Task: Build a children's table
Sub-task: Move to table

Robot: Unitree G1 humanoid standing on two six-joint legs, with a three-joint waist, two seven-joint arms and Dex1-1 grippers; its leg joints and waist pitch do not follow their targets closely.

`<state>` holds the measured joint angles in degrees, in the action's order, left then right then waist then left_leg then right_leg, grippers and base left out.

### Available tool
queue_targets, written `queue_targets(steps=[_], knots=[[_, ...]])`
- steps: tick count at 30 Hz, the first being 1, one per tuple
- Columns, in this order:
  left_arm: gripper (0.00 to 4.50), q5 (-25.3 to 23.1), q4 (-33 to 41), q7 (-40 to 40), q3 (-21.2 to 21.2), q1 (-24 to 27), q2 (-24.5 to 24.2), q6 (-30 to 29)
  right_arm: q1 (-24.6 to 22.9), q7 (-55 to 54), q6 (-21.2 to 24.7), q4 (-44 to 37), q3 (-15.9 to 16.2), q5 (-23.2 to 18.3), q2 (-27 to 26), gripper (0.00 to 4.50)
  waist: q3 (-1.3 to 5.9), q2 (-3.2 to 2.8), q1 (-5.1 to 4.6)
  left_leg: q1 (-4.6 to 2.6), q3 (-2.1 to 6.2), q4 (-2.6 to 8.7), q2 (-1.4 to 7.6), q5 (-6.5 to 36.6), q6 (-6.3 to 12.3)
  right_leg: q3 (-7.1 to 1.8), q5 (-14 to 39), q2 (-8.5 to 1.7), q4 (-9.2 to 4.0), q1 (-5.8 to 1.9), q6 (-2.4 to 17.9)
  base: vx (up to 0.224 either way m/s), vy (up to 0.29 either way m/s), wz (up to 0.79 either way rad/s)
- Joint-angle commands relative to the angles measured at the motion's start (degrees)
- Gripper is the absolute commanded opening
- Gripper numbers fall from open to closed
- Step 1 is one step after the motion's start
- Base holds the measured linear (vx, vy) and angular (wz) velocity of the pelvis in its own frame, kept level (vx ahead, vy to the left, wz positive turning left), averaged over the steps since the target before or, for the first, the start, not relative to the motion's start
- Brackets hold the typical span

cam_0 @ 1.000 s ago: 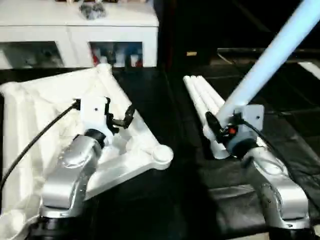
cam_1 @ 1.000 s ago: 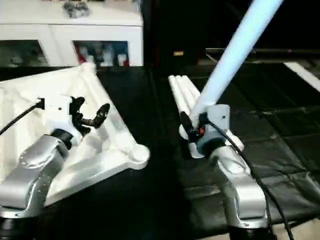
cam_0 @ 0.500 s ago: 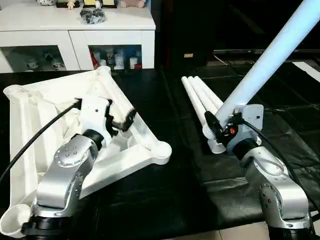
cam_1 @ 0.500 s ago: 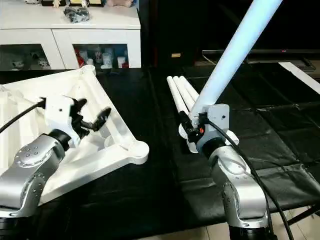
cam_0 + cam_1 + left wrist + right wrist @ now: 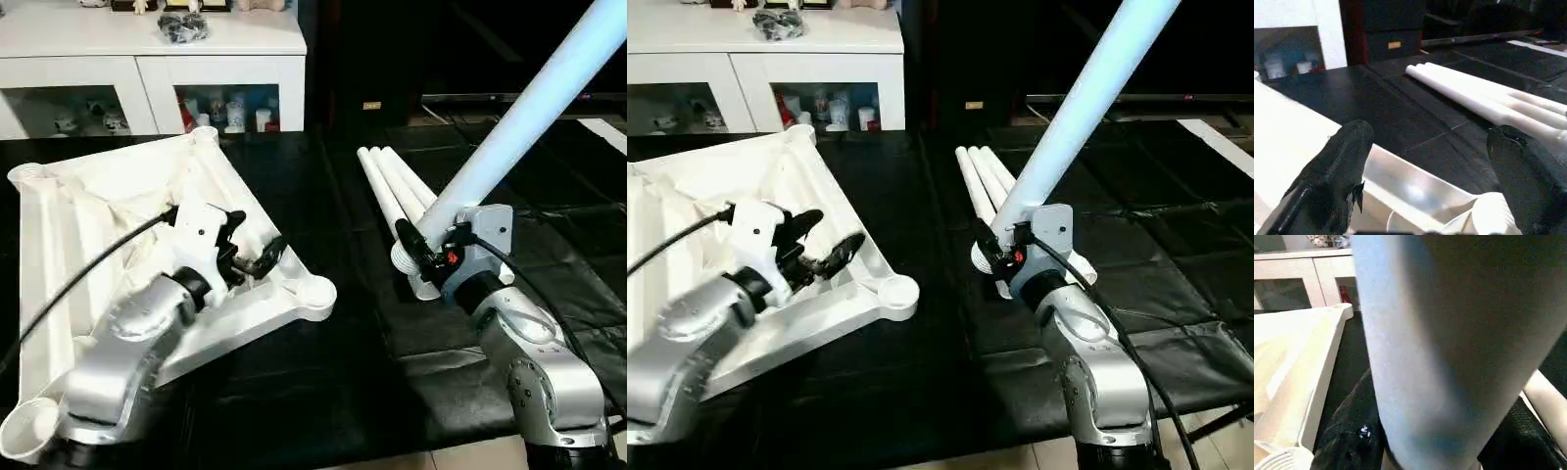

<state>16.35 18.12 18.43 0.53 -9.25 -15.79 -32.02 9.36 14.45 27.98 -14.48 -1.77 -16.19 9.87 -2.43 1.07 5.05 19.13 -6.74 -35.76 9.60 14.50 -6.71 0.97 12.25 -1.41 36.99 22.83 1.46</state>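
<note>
Gripping one white leg (image 5: 519,127) that slanted toward two o'clock, the right gripper (image 5: 416,257) hovered beside three floor-laid legs (image 5: 392,191), while the left gripper (image 5: 257,257) spread open over the upturned tabletop (image 5: 88,211) at nine o'clock.

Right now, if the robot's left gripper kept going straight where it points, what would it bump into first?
Probably the tabletop's near corner socket, just ahead of the open left gripper. Beyond lie black mat and three spare legs. Depth is hard to judge.
</note>
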Motion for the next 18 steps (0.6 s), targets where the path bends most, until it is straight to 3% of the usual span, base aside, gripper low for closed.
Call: queue_targets(steps=[1,3,4,5,6,7,8,9,10,11,12,13,14,15,16,17,18], knots=[[4.18,0.42,0.93,-0.17,-0.44,-0.02,-0.38,-0.14,0.77,0.36,-0.88,0.33,-0.15,-0.76,0.25,1.94,2.56,0.21,0.41,1.63,-0.38,4.29,1.16,1.31,2.09,-3.42,8.98,-5.50,-5.02,-3.88,5.16,0.000,0.000,0.00],[4.18,0.85,1.25,-0.05,-0.71,-0.02,-0.37,-0.60,0.88,0.65,-0.85,0.50,-0.28,-0.69,0.21,1.94,2.59,0.69,1.25,2.29,-0.50,3.36,0.71,0.06,6.24,-5.11,12.89,-7.67,-5.98,-4.69,6.59,0.000,0.000,0.00],[4.18,0.94,1.31,-0.08,-0.82,-0.06,-0.32,-0.76,0.91,0.74,-0.85,0.56,-0.34,-0.68,0.21,1.94,2.63,0.94,2.11,2.77,-0.10,1.63,0.36,-0.20,8.70,-6.93,15.48,-9.87,-7.16,-5.30,7.93,0.000,0.000,0.00],[4.18,1.00,1.35,-0.11,-0.88,-0.11,-0.26,-0.81,0.94,0.79,-0.83,0.60,-0.41,-0.71,0.22,1.94,2.66,1.21,2.57,3.22,0.40,0.43,0.40,-0.42,9.79,-8.06,16.84,-11.44,-7.76,-5.79,8.60,0.000,0.000,0.00],[4.18,0.91,1.40,-0.04,-0.96,-0.14,-0.15,-0.87,0.96,0.84,-0.86,0.66,-0.46,-0.75,0.23,1.94,2.74,0.84,3.75,4.04,1.67,-1.97,1.04,-0.76,10.37,-9.86,18.44,-14.27,-8.90,-6.02,11.02,-0.012,0.081,0.02],[4.18,0.77,1.43,0.01,-0.95,-0.16,-0.10,-0.88,0.98,0.83,-0.90,0.71,-0.47,-0.74,0.21,1.94,2.55,0.15,4.24,4.48,2.47,-2.25,1.79,-1.42,9.95,-9.53,17.33,-14.29,-8.99,-5.37,13.89,-0.012,0.081,0.02],[4.18,0.76,1.44,0.01,-0.95,-0.16,-0.09,-0.88,0.98,0.83,-0.90,0.72,-0.47,-0.74,0.21,1.94,2.55,0.15,4.24,4.48,2.47,-2.25,1.79,-1.42,9.95,-9.53,17.33,-14.29,-8.99,-5.37,13.89,-0.017,0.123,0.03],[4.18,0.42,1.57,-0.17,-0.99,-0.17,0.34,-0.96,1.10,0.27,-1.19,0.83,-0.65,-0.39,-0.11,1.94,2.71,-0.85,4.31,2.84,1.49,1.09,2.01,-2.76,11.71,-6.05,13.64,-9.97,-7.36,-3.63,15.10,-0.020,0.162,0.10],[4.18,0.36,1.64,-0.31,-0.98,-0.17,0.51,-1.00,1.21,-0.05,-1.15,0.85,-0.69,-0.18,-0.19,1.94,3.17,-1.37,3.24,0.29,0.09,3.31,1.53,-5.43,16.06,-2.67,9.39,-5.94,-5.17,-1.80,13.71,-0.020,0.162,0.10],[4.18,0.36,1.64,-0.31,-0.98,-0.17,0.51,-1.00,1.21,-0.05,-1.15,0.85,-0.69,-0.18,-0.19,1.94,3.23,-1.55,2.15,-1.07,-0.04,3.96,1.32,-6.66,19.46,-1.07,7.67,-4.17,-4.00,-0.51,12.73,-0.008,0.189,0.15],[4.18,-0.91,1.54,-1.77,-0.65,-0.46,0.60,-0.11,1.80,-1.73,-0.28,1.23,-0.69,1.18,-0.07,1.94,3.19,-1.79,0.82,-2.71,0.04,4.38,1.36,-7.37,24.95,1.68,6.95,-2.35,-2.12,1.63,10.31,-0.016,0.205,0.16],[4.18,-1.75,1.45,-2.73,-0.46,-0.78,0.73,0.16,2.04,-1.89,-0.34,1.44,-0.56,1.75,0.28,1.94,2.26,-0.41,1.14,1.85,2.90,6.05,-0.56,-6.90,31.80,4.09,5.21,-1.68,-1.45,-1.23,8.00,-0.016,0.205,0.16],[4.18,-1.75,1.45,-2.73,-0.46,-0.78,0.73,0.16,2.04,-1.89,-0.34,1.44,-0.56,1.75,0.28,1.94,2.26,-0.41,1.14,1.85,2.90,6.05,-0.56,-6.90,31.80,4.09,5.21,-1.68,-1.45,-1.23,8.00,-0.050,0.196,0.40],[4.18,-2.84,1.34,-3.95,-0.20,-1.39,0.87,0.29,2.19,-1.42,-0.26,1.56,-0.38,1.85,0.53,1.94,3.27,-1.15,0.24,0.56,4.52,4.18,-2.72,-13.20,36.52,4.30,3.21,-2.96,-1.58,-0.37,8.32,-0.060,0.147,0.66],[4.18,-3.07,1.33,-4.28,-0.12,-1.62,0.94,0.15,2.14,-1.01,-0.15,1.50,-0.30,1.60,0.55,1.94,3.25,-1.49,-0.20,1.99,6.83,4.18,-2.13,-12.21,33.92,4.41,5.36,-3.07,-1.39,-1.37,9.17,-0.060,0.147,0.66],[4.18,-3.05,1.32,-4.31,-0.12,-1.64,0.98,0.12,2.12,-0.95,-0.13,1.48,-0.29,1.55,0.55,1.94,3.00,-1.76,-0.47,2.66,8.11,4.54,-1.61,-9.73,30.70,4.44,7.02,-2.89,-0.94,-1.64,8.98,-0.071,0.097,0.65],[4.18,-2.94,1.27,-4.58,-0.15,-1.82,1.26,-0.12,1.93,-0.53,-0.02,1.40,-0.20,1.21,0.51,1.94,3.14,-2.76,-0.79,1.90,11.42,5.89,-0.19,0.59,22.16,4.70,10.19,-1.80,1.35,-1.00,7.88,-0.077,0.036,0.63]])
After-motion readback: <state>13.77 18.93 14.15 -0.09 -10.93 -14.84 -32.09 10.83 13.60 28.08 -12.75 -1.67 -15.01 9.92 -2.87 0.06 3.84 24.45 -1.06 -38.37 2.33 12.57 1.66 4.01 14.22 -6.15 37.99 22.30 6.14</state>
